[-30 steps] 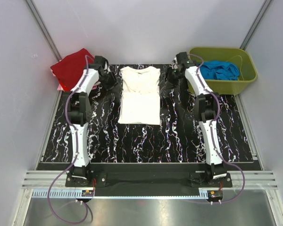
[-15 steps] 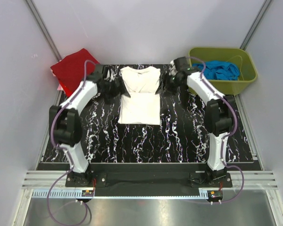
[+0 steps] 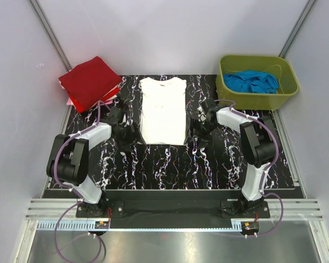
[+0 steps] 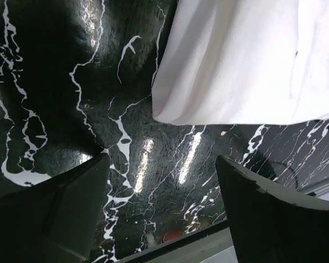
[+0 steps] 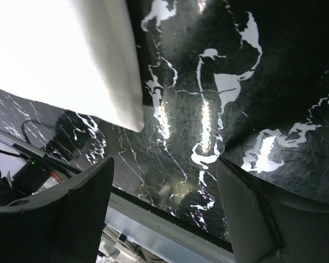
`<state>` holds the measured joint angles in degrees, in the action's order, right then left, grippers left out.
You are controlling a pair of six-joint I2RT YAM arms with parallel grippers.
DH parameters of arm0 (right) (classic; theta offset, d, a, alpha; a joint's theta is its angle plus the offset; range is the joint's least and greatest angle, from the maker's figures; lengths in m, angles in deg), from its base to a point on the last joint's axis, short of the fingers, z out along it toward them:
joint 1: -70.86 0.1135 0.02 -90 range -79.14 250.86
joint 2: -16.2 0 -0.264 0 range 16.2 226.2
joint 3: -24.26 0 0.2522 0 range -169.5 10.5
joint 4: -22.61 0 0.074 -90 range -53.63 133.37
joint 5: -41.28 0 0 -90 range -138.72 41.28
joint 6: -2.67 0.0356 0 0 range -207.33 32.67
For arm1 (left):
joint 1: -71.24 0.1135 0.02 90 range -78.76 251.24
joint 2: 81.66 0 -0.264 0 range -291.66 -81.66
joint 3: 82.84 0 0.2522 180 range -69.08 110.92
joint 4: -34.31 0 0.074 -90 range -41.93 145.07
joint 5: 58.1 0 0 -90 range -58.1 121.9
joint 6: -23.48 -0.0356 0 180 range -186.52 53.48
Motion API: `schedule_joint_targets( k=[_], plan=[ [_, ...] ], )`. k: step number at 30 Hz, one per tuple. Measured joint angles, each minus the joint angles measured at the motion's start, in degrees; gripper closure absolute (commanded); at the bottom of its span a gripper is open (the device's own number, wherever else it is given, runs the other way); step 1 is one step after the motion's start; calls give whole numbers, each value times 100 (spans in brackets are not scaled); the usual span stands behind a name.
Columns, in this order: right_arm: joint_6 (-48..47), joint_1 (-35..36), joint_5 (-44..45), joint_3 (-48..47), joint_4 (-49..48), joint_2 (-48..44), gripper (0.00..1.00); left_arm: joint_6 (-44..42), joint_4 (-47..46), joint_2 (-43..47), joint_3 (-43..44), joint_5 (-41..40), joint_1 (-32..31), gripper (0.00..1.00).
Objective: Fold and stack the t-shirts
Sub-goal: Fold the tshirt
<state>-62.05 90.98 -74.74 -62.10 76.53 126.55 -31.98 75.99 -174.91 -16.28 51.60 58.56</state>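
Right, your white cloth t-shirt [image 3: 163, 112] lies flat on the far half of the black, white-veined marble table [image 3: 164, 164], midway between the two arms. Its sleeves are folded in, so it makes a long rectangle with the collar toward the far edge.

Your left pincer [image 3: 126, 133] sits low just beside the shirt's left edge, close to its near corner. From the left wrist you see its dark fingers [image 4: 60, 208] spread wide with only bare table between them. The shirt's corner lies a little beyond the tips and apart from them, so this pincer holds nothing.

Your right pincer [image 3: 199, 127] mirrors it, low beside the shirt's right edge and close to its near corner. From the right wrist its fingers [image 5: 71, 219] are also spread wide over bare table. The shirt's folded corner lies off to one side, clear of both tips, so nothing is gripped here either. You cannot tell from these views whether either pincer rests on the table.

At the table's far left corner sits a stack of red folded t-shirts [image 3: 88, 81], with a pink cloth edge [image 3: 72, 102] showing beneath it. Off the far right corner stands an olive-green plastic tub [image 3: 288, 94] holding crumpled blue cloth [image 3: 255, 81].
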Motion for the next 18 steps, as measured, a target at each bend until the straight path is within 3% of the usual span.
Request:
schedule_joint_targets(
  k=[6, 13, 14, 18],
  plan=[
    [11, 0, -66, 33, -365, -26, 25, 107, -470, 31, -120, -26, -2, 25],
    [74, 17, -197, -146, -542, 339, 44, 157, -863, -28, -208, -87, -2, 37],
    [74, 28, -195, -195, -546, 380, 50, 164, -896, -63, -225, -87, -2, 38],
    [59, 81, -192, -361, -557, 538, 57, 223, -1051, -153, -236, -70, 0, 45]
  ],
)
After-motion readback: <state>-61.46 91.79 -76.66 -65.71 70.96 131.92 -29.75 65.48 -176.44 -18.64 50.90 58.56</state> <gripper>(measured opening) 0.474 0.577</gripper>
